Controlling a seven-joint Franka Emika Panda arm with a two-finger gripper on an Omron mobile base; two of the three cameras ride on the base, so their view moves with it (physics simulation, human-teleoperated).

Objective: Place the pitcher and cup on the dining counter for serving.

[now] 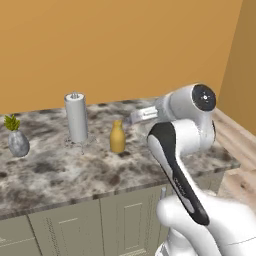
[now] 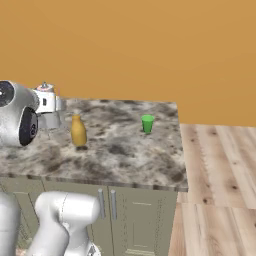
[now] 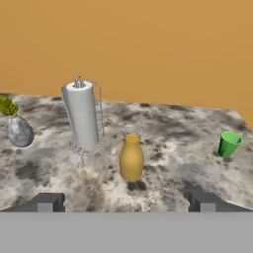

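Spread wide and holding nothing, gripper (image 3: 126, 202) poised low over the dining counter (image 3: 173, 143), short of its targets. Straight ahead between the fingertips (image 3: 48, 201), upright on the marble: the pitcher (image 3: 131, 159). Farther off to the right, well apart: the cup (image 3: 229, 144). Ahead-left, just beyond the pitcher: paper-towel roll (image 3: 82, 116); far left, grey vase (image 3: 20, 131) with greenery.
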